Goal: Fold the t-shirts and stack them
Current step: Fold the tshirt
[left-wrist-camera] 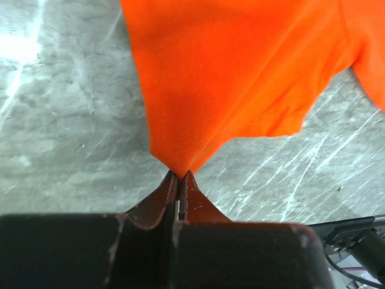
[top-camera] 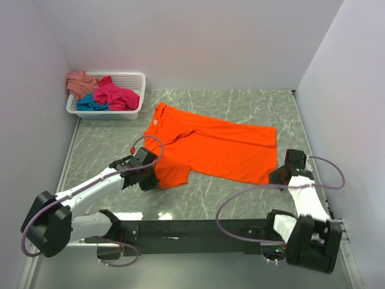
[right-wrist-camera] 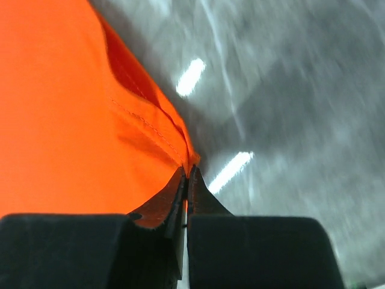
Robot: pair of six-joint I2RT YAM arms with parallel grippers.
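The orange t-shirt (top-camera: 210, 147) lies spread across the middle of the bench (top-camera: 240, 198), its neckline toward the far left and its bottom hem toward the right. The left jaws are pressed together on a near-left corner of the cloth (left-wrist-camera: 240, 72), which draws to a point right at their tips. The right jaws are likewise clamped shut on the shirt's near-right corner (right-wrist-camera: 72, 138), where a stitched hem runs up to the tips.

A small pale tag (top-camera: 157, 122) sits inside the neckline; any writing on it is too small to read.

In the far-left corner a white lattice basket (top-camera: 135, 78) holds the magenta-pink t-shirt (top-camera: 117, 95), the teal-blue t-shirt (top-camera: 90, 105) and the salmon-pink t-shirt (top-camera: 79, 83), all bunched up, the teal one mostly covered by the others. Both wrist views cut the orange cloth off at the frame edges, and the bench in the right wrist view is blurred. From above, the arms' own bodies hide the tips of both jaws.
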